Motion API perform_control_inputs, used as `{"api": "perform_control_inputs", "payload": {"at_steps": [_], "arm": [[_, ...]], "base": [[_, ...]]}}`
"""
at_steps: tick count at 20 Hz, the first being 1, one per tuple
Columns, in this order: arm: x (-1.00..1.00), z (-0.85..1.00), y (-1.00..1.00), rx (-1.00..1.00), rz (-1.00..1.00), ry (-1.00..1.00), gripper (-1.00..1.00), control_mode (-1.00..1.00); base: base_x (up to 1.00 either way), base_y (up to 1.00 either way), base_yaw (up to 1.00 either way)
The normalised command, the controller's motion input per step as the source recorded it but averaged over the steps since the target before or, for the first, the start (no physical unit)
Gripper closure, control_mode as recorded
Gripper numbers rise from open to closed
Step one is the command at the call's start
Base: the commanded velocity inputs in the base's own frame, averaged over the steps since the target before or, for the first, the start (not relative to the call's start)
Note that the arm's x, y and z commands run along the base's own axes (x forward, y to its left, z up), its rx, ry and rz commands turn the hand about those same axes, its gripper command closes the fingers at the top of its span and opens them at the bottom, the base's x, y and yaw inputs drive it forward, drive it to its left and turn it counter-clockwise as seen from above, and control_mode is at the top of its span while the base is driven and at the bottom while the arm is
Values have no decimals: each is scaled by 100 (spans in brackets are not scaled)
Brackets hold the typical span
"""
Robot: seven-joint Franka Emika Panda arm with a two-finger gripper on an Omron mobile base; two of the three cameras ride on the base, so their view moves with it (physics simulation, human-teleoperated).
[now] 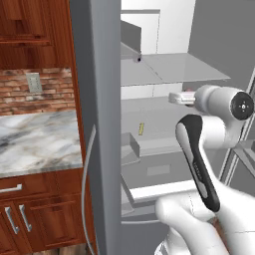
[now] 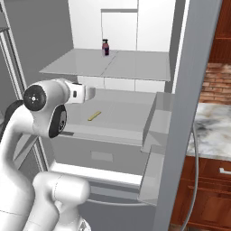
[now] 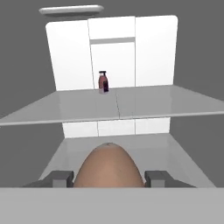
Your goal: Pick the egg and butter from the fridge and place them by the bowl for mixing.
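- Gripper (image 3: 109,178) clamped on the egg (image 3: 109,166), one dark finger (image 3: 59,178) on each side; in the hand view the brownish-tan shell rises between them, its lower part hidden by the grey gripper body.
- From the base cameras, hand end reaching into the open fridge (image 2: 135,67) above the lower shelf (image 2: 122,113); fingers and egg not made out there, hidden behind the white wrist housing.
- Butter (image 2: 94,116) lying flat on the lower shelf, a thin pale yellow stick, set diagonally; seen in the left base view (image 1: 141,129) as a tiny sliver, shape hard to read.
- Small dark bottle (image 3: 103,82) upright on the upper glass shelf (image 3: 153,103), toward the back wall; in the right base view (image 2: 105,47) clear, in the left base view not visible.
- Left fridge door (image 1: 99,124) swung open, edge-on, covering much of the interior in the left base view; its curved handle (image 1: 85,184) runs off the frame bottom.
- Right door in the right base view likewise edge-on, its bins (image 2: 155,135) seen from the side, contents impossible to judge.
- Marble counter (image 1: 35,139) beside the fridge, cropped at the left border; brick backsplash (image 1: 30,92) and wooden cabinets (image 1: 30,219) around it.
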Motion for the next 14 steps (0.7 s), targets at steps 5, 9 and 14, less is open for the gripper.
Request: {"api": "perform_control_inputs", "payload": {"at_steps": [5,9,14], "arm": [[-20,-3,2,0,0,0,100,100],[0,0,0,0,0,0,100,100],[0,0,0,0,0,0,100,100]], "base": [[-80,16,0],[-100,29,0],[-91,43,0]]}}
